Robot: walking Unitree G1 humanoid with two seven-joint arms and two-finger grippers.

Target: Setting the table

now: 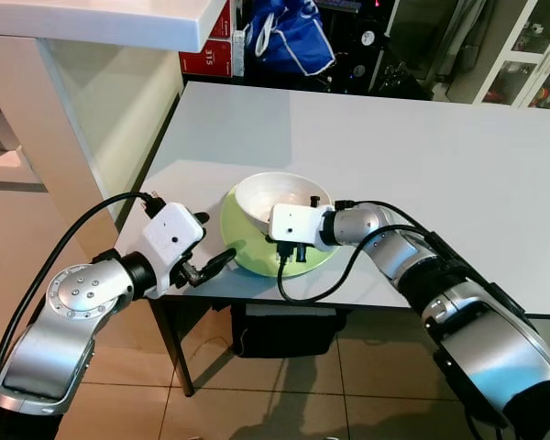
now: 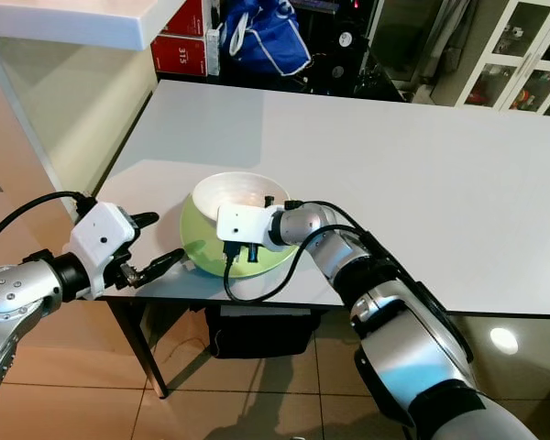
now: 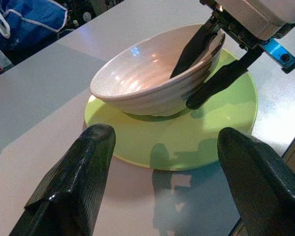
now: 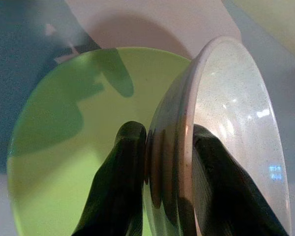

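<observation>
Fingers of the right gripper [image 4: 164, 162] pinch the near rim of the white bowl [image 1: 277, 198], one inside, one outside. That bowl sits tilted on the green plate [image 1: 245, 247], which lies at the near edge of the white table [image 1: 422, 156]. Left of the plate, the left gripper [image 1: 204, 246] hovers with its fingers spread wide, holding nothing, pointed at the dishes. Beyond the table's far edge sits a blue bag [image 1: 289, 37].

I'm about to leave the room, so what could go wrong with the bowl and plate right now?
1. The right gripper pinches the white bowl by its rim only, one finger inside, one outside; it may tip on release.
2. The green plate sits close to the table edge, so a nudge from the open left gripper could push it off.
</observation>
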